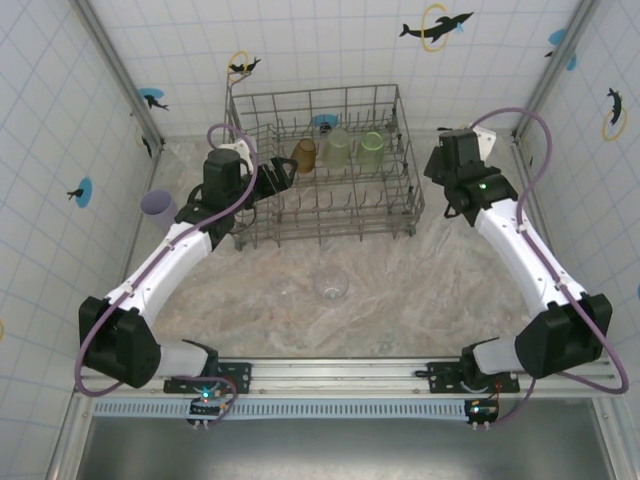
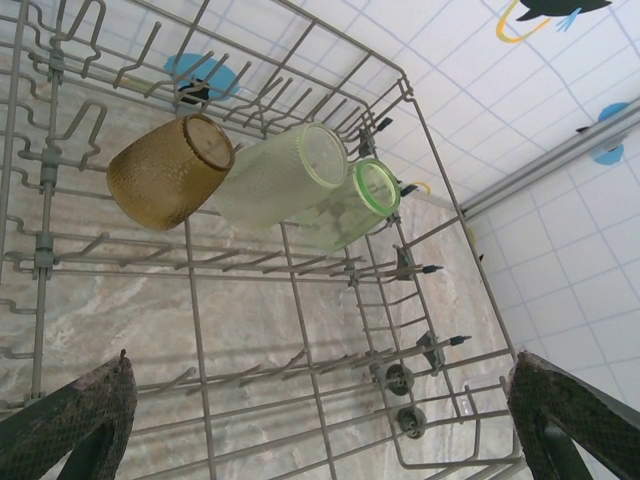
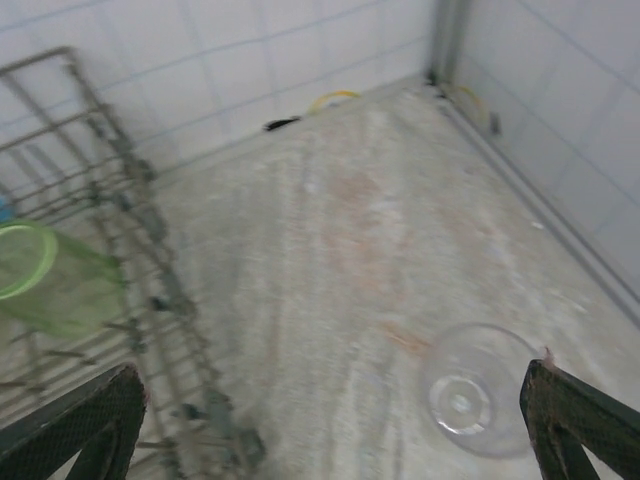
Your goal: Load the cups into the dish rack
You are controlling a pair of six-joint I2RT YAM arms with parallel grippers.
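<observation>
Top external view, left to right: a small lilac translucent plastic cup [image 1: 158, 207] sits by the left wall, well apart from the large grey wire dish rack [image 1: 340, 222]. My left gripper [image 2: 320, 368] is at the rack's left end (jaws spread wide, nothing between them). Along the rack's back row, tipped on the tines, I see an amber-brown textured tumbler [image 1: 304, 155], a pale green tumbler [image 1: 335, 148] and a second pale green tumbler [image 1: 371, 150]. A clear plastic cup [image 1: 331, 287] stands on the marbled tabletop [image 1: 430, 300] in front of the rack. My right gripper [image 3: 332, 372] hovers right of the rack, fully spread and empty; another clear cup [image 3: 470, 400] rests on the table near one finger.
</observation>
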